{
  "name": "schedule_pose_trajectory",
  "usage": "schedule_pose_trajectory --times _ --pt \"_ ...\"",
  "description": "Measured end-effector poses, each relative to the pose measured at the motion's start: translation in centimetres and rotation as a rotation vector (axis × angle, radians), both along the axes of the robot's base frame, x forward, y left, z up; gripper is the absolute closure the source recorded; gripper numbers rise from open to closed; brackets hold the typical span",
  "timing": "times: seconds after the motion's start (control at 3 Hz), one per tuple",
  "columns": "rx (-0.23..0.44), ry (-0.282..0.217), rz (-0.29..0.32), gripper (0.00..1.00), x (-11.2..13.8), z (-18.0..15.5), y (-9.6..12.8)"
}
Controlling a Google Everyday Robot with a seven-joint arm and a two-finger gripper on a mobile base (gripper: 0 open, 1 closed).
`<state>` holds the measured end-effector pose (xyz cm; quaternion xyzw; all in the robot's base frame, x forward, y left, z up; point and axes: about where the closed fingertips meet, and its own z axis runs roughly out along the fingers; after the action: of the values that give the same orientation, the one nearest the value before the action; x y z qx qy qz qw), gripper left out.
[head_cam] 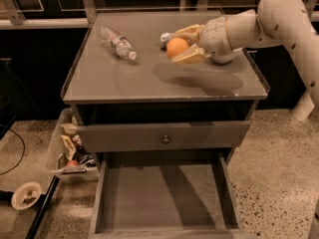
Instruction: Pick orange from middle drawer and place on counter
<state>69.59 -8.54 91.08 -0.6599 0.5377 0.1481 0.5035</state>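
Observation:
The orange point(176, 47) is held between the pale fingers point(188, 58) of my gripper point(180, 46), which is shut on it. The white arm reaches in from the upper right. The gripper holds the orange a little above the grey counter point(124, 78), over its back middle, and casts a shadow on the top below. The middle drawer point(162, 198) stands pulled open at the bottom, its bare grey floor showing nothing inside.
A clear plastic bottle point(117, 43) lies on the counter's back left. A crumpled silvery item point(164, 37) sits behind the gripper. A shut drawer panel with a round knob point(165, 139) is above the open drawer. A bin of clutter point(70, 148) stands on the floor at left.

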Motion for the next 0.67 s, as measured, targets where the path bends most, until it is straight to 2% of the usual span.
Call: schedule_pose_trajectory --times 0.33,0.67 --pt "-0.053 0.101 -0.072 1.00 1.7 -1.9 -0.1" --pt "-0.095 0.169 -0.110 1.00 2.6 -3.4 0.1"
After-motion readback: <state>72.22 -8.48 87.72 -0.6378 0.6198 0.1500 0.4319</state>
